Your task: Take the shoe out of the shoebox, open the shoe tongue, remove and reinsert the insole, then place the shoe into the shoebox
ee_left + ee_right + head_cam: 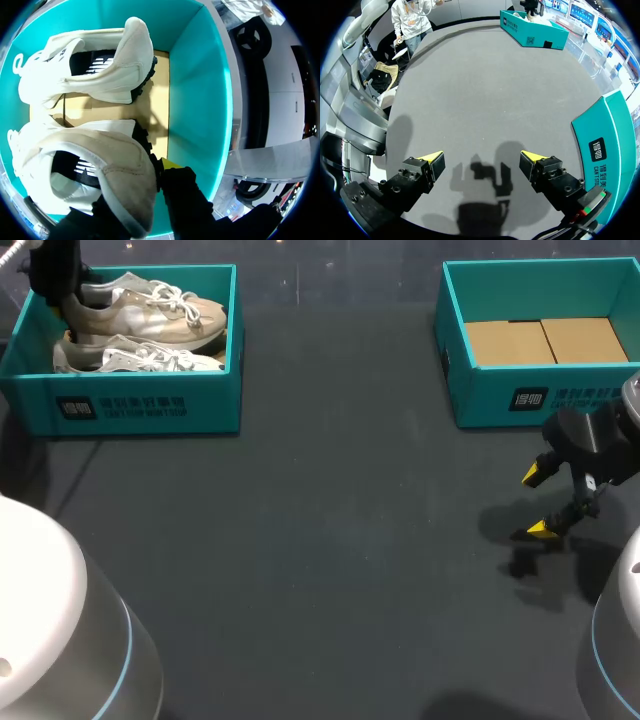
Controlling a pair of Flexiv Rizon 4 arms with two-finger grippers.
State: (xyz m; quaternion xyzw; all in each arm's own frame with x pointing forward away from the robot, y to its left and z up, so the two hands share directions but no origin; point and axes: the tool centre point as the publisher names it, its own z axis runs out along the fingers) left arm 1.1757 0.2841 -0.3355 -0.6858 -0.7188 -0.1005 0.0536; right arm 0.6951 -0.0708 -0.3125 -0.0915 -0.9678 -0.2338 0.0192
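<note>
Here, left end effector (147, 187) clamps shoe (95, 160) heel.

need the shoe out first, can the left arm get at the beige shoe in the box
Probably yes: the left gripper is down inside the open-topped shoebox, at the heel of the beige shoe, and nothing lies over that shoe.

Teal shoebox (140, 405), cream-beige shoe (150, 312), grey table (320, 540)

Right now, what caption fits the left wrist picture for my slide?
Left gripper at the heel of the nearer sneaker, a second sneaker beyond it, both in the teal shoebox.
</note>
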